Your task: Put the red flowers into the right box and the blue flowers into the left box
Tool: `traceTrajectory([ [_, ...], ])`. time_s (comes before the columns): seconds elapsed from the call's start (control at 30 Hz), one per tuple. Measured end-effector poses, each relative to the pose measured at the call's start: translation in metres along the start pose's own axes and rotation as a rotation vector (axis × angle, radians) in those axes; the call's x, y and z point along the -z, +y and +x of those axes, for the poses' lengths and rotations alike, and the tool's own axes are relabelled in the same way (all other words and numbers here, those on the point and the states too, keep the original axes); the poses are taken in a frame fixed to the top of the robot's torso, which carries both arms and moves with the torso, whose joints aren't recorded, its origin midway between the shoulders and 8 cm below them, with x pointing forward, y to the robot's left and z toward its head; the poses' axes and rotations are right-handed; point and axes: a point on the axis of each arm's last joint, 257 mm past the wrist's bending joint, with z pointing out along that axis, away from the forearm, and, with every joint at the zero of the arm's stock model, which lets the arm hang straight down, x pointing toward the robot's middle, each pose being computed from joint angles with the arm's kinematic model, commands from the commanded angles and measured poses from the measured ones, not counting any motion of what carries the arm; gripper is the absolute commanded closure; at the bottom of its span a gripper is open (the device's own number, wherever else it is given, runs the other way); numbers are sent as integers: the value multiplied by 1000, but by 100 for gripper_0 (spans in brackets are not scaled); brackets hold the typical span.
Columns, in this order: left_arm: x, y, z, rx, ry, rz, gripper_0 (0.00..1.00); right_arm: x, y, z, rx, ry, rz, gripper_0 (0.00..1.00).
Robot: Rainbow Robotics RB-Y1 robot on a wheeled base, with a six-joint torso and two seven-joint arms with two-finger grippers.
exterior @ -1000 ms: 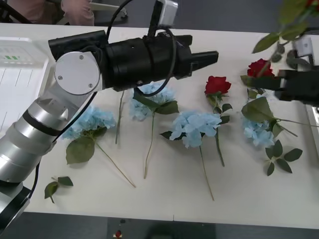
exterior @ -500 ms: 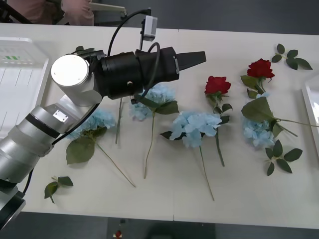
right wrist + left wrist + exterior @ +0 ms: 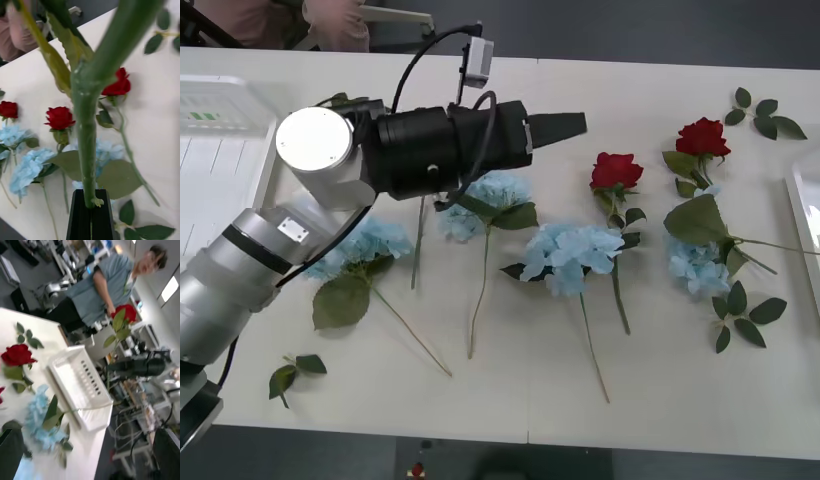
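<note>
A deep-red artificial rose (image 3: 125,312), gripped by the right gripper's (image 3: 91,210) jaws, has been carried above the shallow white plastic right box (image 3: 80,382) for dropping, while the left gripper's (image 3: 565,125) jaws are held open.

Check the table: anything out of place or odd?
Loose leaf sprigs lie detached, far right and near left. The rightmost blue hydrangea overlaps a red rose's leaves. Right tool grips a rose stem; left tool hovers open mid-table.

I'm seeing fabric-like pale blue hydrangea heads (image 3: 572,255) and deep-red cloth rose heads (image 3: 616,170) on a matt white desk (image 3: 520,390); the left arm's black casing (image 3: 430,150) looks smooth and satin, its silver joint cap (image 3: 312,143) brushed metal; the white slotted plastic tray (image 3: 77,384) is glossy.
</note>
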Motion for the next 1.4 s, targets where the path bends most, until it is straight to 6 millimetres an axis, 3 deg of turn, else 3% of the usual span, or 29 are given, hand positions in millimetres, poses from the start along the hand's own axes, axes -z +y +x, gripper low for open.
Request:
traceTrajectory([
  [0.17, 47, 12, 18, -56, 200, -66, 0, 19, -62, 7, -42, 20, 218, 100],
  [0.33, 103, 1, 25, 9, 290, -154, 0, 39, -114, 34, -65, 138, 412, 100],
  [0.5, 153, -1, 49, 70, 297, -237, 0, 38, -136, 59, -36, 249, 518, 100],
  [0.67, 198, 27, 83, 296, 312, -387, 0, 32, -150, 67, -50, 255, 541, 100],
  [0.9, 230, 65, 101, 436, 284, -564, 0, 42, -196, 78, -106, 211, 648, 100],
  [0.97, 237, 76, 100, 473, 263, -625, 0, 43, -203, 83, -126, 204, 656, 89],
  [1.0, 243, 83, 100, 499, 248, -664, 0, 44, -208, 84, -133, 198, 662, 47],
  [1.07, 255, 97, 98, 537, 219, -740, 0, 43, -215, 86, -133, 188, 681, 4],
  [1.23, 286, 119, 102, 523, 229, -885, 0, 32, -222, 99, -99, 232, 705, 0],
  [1.4, 303, 141, 116, 462, 266, -997, 0, 13, -198, 100, -138, 225, 597, 0],
])
